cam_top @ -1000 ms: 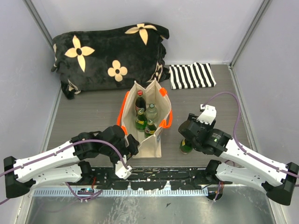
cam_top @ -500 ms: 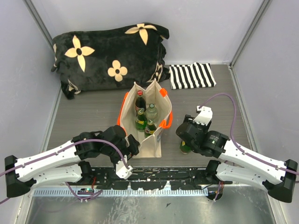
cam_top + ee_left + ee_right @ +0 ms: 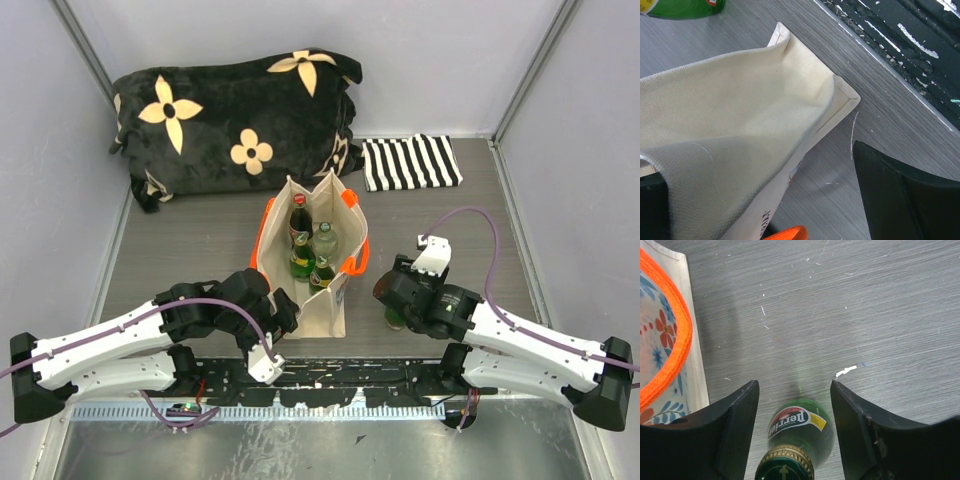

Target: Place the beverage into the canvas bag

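Beside the bag (image 3: 322, 300), our right end effector (image 3: 794, 386) has crept astride the bottle (image 3: 796, 426), jaws apart; left end effector (image 3: 755, 175) stays open by the bag. We grasp next.

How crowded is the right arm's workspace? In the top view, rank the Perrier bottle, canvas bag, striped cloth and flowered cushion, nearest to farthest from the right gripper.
1. Perrier bottle, between the right gripper's fingers.
2. Canvas bag, just left.
3. Striped cloth, back right.
4. Flowered cushion, back left.

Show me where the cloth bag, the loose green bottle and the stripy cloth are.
canvas bag (image 3: 318, 312), top view, beige front wall.
green bottle (image 3: 792, 419), right wrist view, its label.
striped cloth (image 3: 410, 162), top view, its middle.
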Available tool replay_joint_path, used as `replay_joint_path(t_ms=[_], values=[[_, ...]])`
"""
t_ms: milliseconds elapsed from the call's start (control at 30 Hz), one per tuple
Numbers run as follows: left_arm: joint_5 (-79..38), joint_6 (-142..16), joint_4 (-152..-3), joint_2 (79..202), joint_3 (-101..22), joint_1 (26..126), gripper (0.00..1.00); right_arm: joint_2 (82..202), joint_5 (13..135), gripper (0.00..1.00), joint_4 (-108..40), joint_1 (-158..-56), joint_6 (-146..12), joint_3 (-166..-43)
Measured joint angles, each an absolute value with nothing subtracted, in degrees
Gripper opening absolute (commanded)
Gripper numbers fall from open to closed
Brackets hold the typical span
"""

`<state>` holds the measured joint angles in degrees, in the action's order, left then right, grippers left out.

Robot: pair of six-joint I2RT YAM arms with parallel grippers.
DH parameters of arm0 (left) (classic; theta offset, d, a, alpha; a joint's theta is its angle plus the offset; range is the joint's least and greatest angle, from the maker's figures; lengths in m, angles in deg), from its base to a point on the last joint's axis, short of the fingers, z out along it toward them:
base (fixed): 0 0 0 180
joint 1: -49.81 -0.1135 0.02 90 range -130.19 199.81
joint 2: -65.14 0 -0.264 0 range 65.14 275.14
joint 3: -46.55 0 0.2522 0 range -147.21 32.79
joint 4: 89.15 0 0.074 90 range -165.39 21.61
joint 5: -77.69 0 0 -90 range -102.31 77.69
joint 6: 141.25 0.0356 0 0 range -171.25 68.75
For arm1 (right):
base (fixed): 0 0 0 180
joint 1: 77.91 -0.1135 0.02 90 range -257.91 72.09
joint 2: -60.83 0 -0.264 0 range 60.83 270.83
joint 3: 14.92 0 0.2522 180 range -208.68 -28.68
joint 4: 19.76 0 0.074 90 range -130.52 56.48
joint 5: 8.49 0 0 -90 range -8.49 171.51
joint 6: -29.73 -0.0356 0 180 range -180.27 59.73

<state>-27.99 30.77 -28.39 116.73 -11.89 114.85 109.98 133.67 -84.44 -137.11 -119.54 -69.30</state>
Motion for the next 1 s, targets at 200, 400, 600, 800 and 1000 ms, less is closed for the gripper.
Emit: replay_joint_path(t_ms=[200, 400, 600, 800, 1000], values=[[-27.82, 30.66, -28.39, 116.73, -11.89, 114.87, 0.99, 109.95, 133.78, 0.55, -84.17, -137.15, -120.78, -67.03], [-27.77, 30.57, -28.41, 116.73, -11.89, 114.87, 0.98, 109.87, 134.35, 0.33, -82.95, -137.20, -121.94, -65.96], [-27.53, 30.59, -28.41, 116.73, -11.89, 114.91, 0.98, 108.42, 135.03, 0.01, -81.55, -137.22, -120.94, -64.93], [-27.16, 30.61, -28.74, 117.00, -11.89, 114.96, 0.98, 108.29, 135.75, 0.01, -81.00, -137.22, -120.09, -64.76], [-27.14, 30.79, -29.00, 117.48, -11.89, 114.96, 0.98, 110.15, 137.93, 0.01, -81.92, -137.20, -117.94, -66.96]])
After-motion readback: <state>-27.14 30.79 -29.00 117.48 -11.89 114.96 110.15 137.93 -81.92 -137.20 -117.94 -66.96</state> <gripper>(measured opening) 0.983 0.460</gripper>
